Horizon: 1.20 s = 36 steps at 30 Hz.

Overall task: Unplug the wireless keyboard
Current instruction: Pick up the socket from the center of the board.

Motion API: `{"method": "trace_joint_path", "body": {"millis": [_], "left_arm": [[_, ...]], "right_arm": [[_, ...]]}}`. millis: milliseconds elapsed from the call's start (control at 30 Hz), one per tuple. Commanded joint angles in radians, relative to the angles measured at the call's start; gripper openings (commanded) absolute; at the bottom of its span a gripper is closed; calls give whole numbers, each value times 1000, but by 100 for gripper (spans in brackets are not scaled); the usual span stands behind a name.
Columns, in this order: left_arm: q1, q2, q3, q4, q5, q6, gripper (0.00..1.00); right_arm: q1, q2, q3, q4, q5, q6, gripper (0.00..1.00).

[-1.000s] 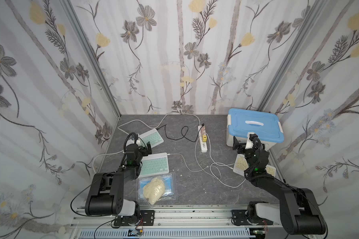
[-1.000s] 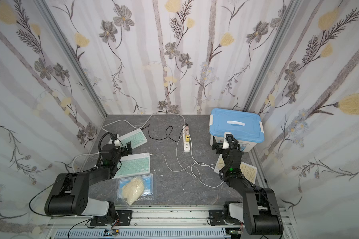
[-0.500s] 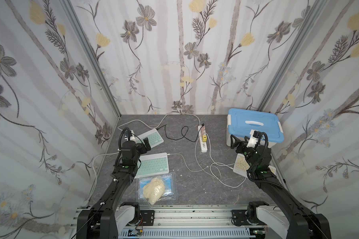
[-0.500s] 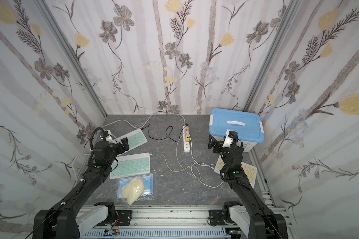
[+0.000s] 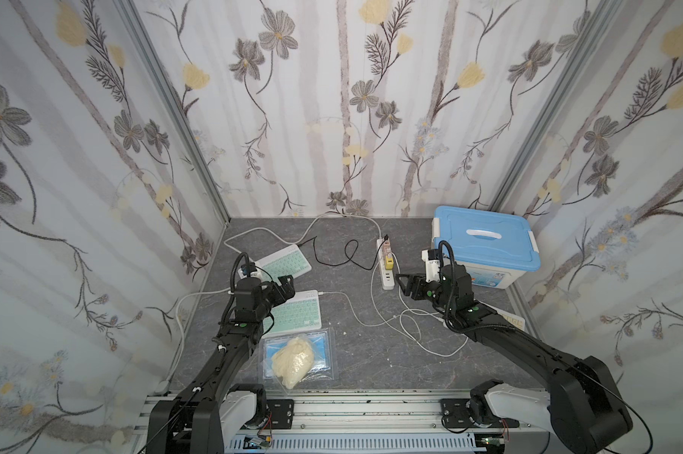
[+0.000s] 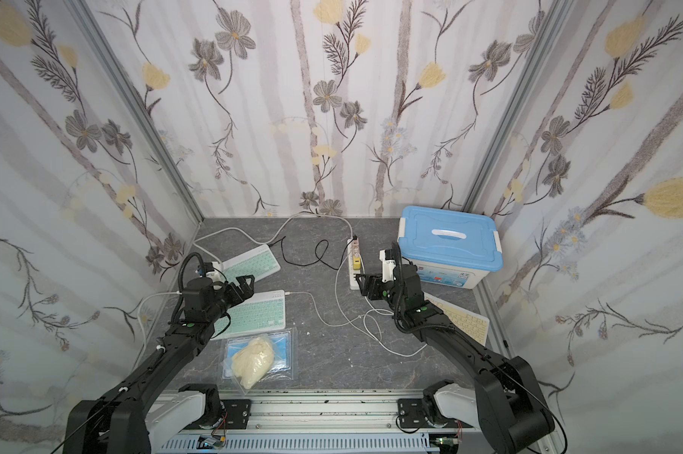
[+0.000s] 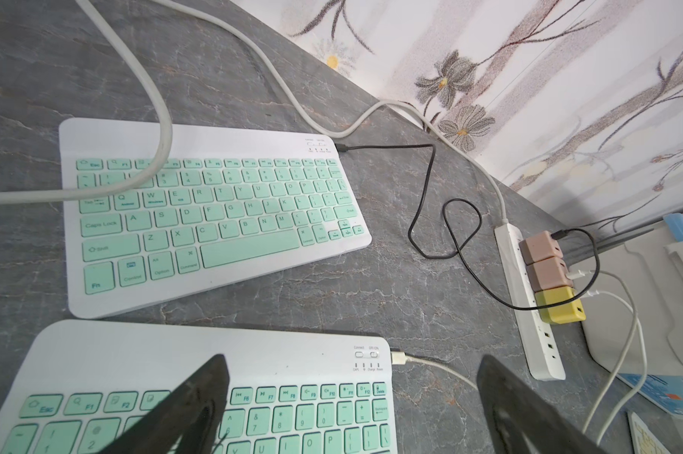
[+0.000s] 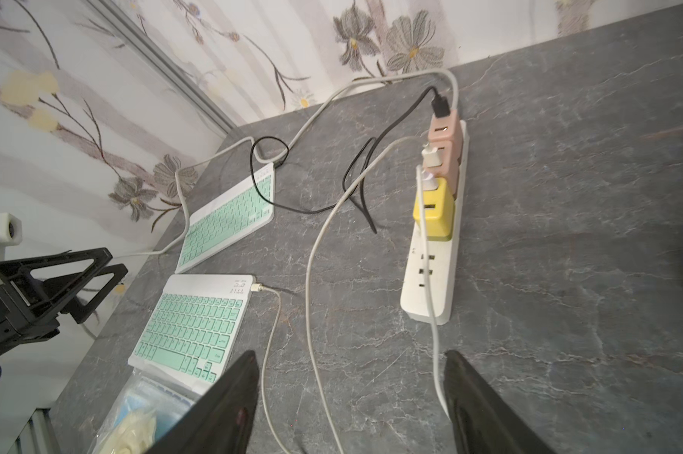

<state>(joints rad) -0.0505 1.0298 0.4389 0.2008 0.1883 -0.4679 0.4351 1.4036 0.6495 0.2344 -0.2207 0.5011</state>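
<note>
Two mint-green wireless keyboards lie at the left. The near keyboard has a white plug in its back right corner. The far keyboard carries a black plug. Both cables run to chargers on the white power strip. My left gripper hangs open above the near keyboard's back right part. My right gripper is open above loose white cables, just right of the strip's near end.
A blue-lidded box stands at the back right. A cream keyboard lies under the right arm. A clear bag of cream stuff sits in front of the near keyboard. White cable loops cross the middle.
Both arms have shifted their pose over the table. The left gripper came over the near keyboard, and the right gripper swung left toward the power strip.
</note>
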Motion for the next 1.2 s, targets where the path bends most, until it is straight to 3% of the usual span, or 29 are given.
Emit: {"method": "trace_joint_path", "body": {"millis": [0,233,400,700,1167], "left_arm": [[-2,-8,-8,17,52,-54,100],[-6,-37,8,-37,78,-97,100],[-12,-49,14,-49,103,-111,100],[-18,-71,22,-86,109,-126,100],[-23,-42,39,-145,108,-123,100]], "right_arm": [[52,76,59,-50,65,38,71],[92,270,168,-56,96,130,59],[94,361,229,-117,205,154,54],[93,487,325,-207,334,162,55],[80,671,495,-273,374,126,60]]}}
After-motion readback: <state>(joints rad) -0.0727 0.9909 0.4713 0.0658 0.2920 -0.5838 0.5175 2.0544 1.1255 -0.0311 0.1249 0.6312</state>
